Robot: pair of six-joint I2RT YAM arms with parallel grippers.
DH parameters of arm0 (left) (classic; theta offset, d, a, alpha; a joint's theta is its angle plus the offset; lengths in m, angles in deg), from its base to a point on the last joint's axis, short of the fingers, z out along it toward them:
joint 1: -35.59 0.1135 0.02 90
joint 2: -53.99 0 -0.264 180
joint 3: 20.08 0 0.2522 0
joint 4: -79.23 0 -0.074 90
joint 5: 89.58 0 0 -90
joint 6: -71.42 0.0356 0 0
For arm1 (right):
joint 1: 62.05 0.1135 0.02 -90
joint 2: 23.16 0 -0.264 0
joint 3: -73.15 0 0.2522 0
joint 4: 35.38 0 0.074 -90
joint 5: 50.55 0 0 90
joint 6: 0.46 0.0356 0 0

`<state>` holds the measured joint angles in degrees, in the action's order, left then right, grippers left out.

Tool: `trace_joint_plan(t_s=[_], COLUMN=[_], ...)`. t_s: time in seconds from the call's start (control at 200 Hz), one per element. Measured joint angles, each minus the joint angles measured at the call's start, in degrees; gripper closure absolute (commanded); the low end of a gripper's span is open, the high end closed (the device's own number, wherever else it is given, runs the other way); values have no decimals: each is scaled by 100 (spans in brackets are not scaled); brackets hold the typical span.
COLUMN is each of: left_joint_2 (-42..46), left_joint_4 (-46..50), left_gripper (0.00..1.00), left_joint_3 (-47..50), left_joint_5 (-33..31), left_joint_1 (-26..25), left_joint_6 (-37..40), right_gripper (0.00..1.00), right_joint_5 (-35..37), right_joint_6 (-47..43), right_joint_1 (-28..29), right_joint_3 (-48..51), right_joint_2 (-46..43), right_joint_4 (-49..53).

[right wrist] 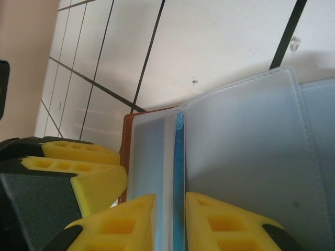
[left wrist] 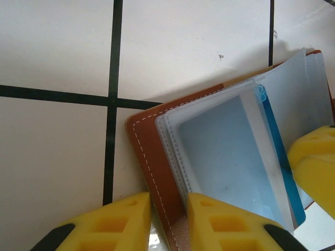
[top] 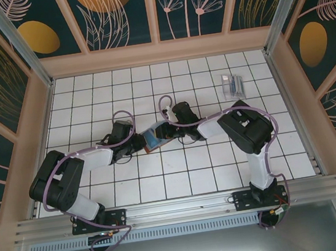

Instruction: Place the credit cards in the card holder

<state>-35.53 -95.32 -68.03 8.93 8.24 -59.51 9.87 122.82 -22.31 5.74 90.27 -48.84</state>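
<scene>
Looking down on a white tiled bench point(top: 102, 190) boxed in by raised tan walls point(top: 42, 117), with two arms point(top: 86, 164) meeting near its middle. Between them, the card holder point(top: 155, 137), reddish-brown leather opened to show frosted plastic sleeves point(left wrist: 220, 151); resting on the tiles or lifted, cannot tell. Not yet pinched at its stitched brown cover by the left pincer point(left wrist: 168, 209), yellow fingers point(left wrist: 118, 222) closing around the leather. Edge-on between the parted fingers of the right pincer point(right wrist: 170, 212), one blue card point(right wrist: 179, 157), slid part way between the sleeves with its top corner standing proud of the pocket mouth. Judged as mid-insertion of one card, not yet seated; no other card made out in the sleeves. Left to do: a small pile of credit cards point(top: 233, 86), pale with dark stripes, lying well apart at the far right of the bench, near the right wall; how many, too small to tell. Plenty of bare tile around the holder on every side, so open room for either arm. Tighter at the sleeve itself: thin card edge against soft plastic lips, the two pincers just beside each other, little slack for a sideways slip. Tighter too at the pile, with the wall close by
</scene>
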Motion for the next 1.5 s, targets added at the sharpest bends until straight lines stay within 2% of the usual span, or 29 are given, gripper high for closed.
trace_joint_plan(t_s=[0.15, 0.28, 0.335, 0.726, 0.931, 1.081, 1.501], left_joint_2=[0, 0, 0, 11, 81, 254, 291], left_joint_4=[2, 2, 2, -2, 2, 4, 2], left_gripper=[77, 77, 78, 79, 79, 79, 79], left_joint_3=[0, 0, 0, 9, 11, 11, 66], left_joint_5=[2, 0, 0, 0, -9, -68, -61], left_joint_1=[0, 0, 0, 0, 0, 0, 0], left_joint_6=[0, 0, 0, -7, -4, -2, -4], right_gripper=[75, 90, 93, 94, 84, 75, 69], right_joint_5=[92, 210, 256, 208, 240, 557, 1202], right_joint_6=[-192, -323, -402, -426, -448, -603, -752], right_joint_1=[15, 44, 68, 437, 479, 479, 483], right_joint_3=[-15, -31, -44, -212, -260, -372, -424], right_joint_2=[-68, -90, -90, -39, -13, -175, -350], right_joint_4=[164, 313, 396, 522, 588, 968, 1488])
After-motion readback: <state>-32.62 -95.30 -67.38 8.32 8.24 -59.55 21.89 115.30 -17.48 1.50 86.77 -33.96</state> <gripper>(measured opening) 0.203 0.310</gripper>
